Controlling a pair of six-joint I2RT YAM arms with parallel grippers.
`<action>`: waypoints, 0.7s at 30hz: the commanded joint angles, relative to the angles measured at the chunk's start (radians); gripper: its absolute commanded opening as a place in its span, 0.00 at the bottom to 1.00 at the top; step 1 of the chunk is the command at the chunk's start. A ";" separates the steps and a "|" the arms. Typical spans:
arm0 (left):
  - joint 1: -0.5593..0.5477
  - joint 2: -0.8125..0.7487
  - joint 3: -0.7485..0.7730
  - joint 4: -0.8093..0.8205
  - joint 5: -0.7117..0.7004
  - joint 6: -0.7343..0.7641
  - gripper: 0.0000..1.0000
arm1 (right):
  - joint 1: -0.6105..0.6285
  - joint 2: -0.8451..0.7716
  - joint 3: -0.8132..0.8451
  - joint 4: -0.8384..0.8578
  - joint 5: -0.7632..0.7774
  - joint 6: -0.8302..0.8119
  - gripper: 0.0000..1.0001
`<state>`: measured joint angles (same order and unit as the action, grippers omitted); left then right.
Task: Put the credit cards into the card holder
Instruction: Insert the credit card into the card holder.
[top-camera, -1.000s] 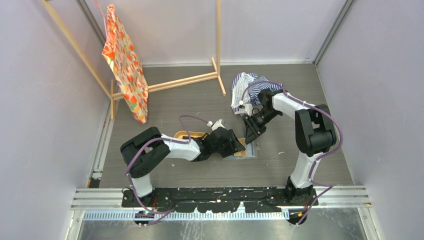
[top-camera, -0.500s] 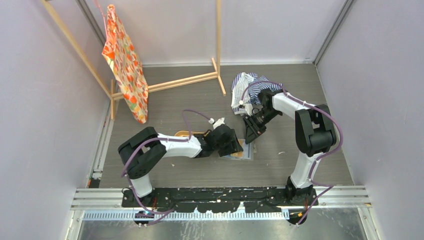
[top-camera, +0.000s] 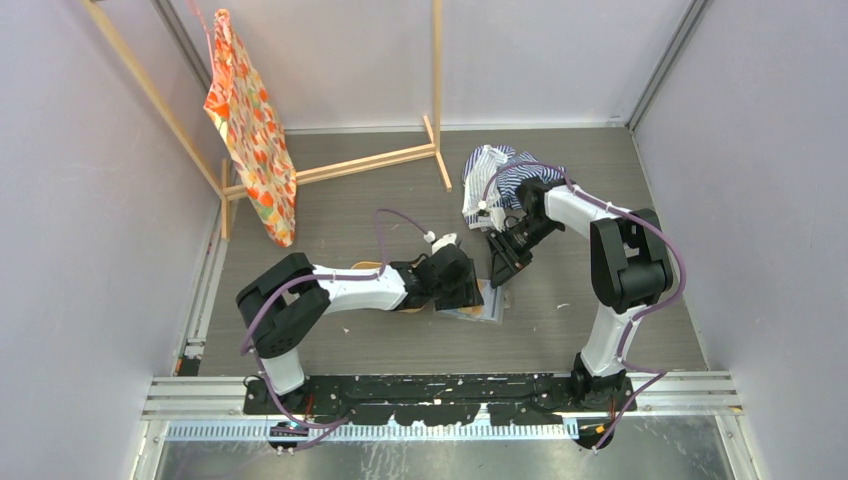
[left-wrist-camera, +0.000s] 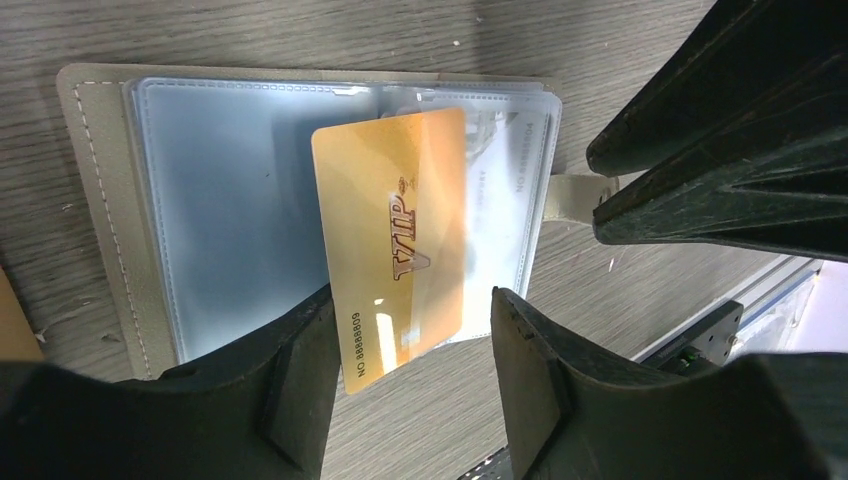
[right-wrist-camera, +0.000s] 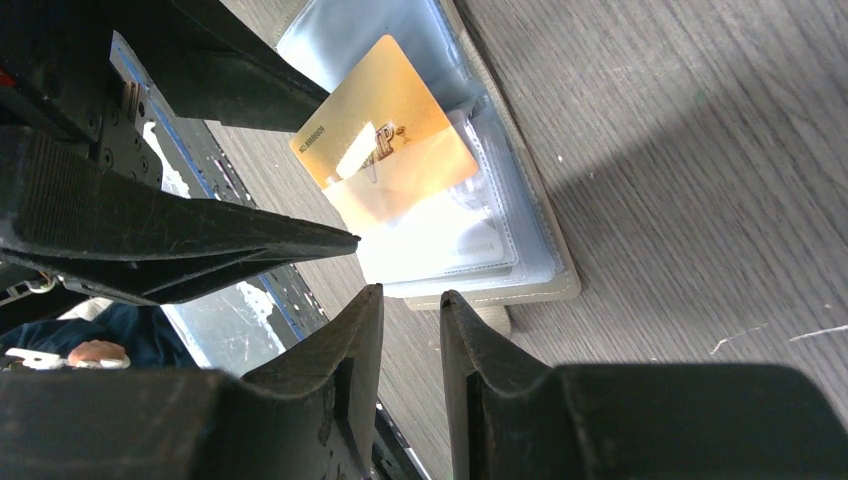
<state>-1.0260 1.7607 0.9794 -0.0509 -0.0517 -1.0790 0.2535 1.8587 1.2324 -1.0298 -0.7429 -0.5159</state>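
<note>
The card holder (left-wrist-camera: 100, 200) lies open on the table, its clear sleeves facing up. A gold credit card (left-wrist-camera: 400, 220) marked VIP is partly slid into one sleeve at a slant, its near end sticking out. My left gripper (left-wrist-camera: 412, 300) is open around that near end: the card's edge lies beside one finger and the other finger stands apart. From above, the left gripper (top-camera: 468, 288) covers most of the holder (top-camera: 490, 310). My right gripper (right-wrist-camera: 411, 295) hovers by the holder's snap tab (right-wrist-camera: 490, 320), jaws narrowly open with nothing between them.
An oval orange tray (top-camera: 372, 268) lies under the left forearm. A striped shirt (top-camera: 497, 172) is bunched behind the right arm. A wooden rack (top-camera: 350, 165) with an orange patterned cloth (top-camera: 245, 120) stands at the back left. The two grippers are close together over the holder.
The left arm has stretched out and its gripper has shifted a little over the holder, now hiding most of the gold card from above. The right arm has stayed still.
</note>
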 joint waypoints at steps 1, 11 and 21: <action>-0.012 -0.011 0.046 -0.063 -0.009 0.080 0.57 | 0.004 -0.041 0.029 -0.006 -0.012 0.011 0.33; -0.012 -0.020 0.017 0.043 0.077 0.150 0.64 | -0.019 -0.022 0.032 -0.011 -0.116 0.037 0.33; -0.013 -0.011 0.019 0.103 0.122 0.154 0.69 | -0.024 -0.020 0.027 0.002 -0.114 0.051 0.33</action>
<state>-1.0348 1.7607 0.9962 -0.0128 0.0326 -0.9558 0.2363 1.8587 1.2388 -1.0325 -0.8291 -0.4740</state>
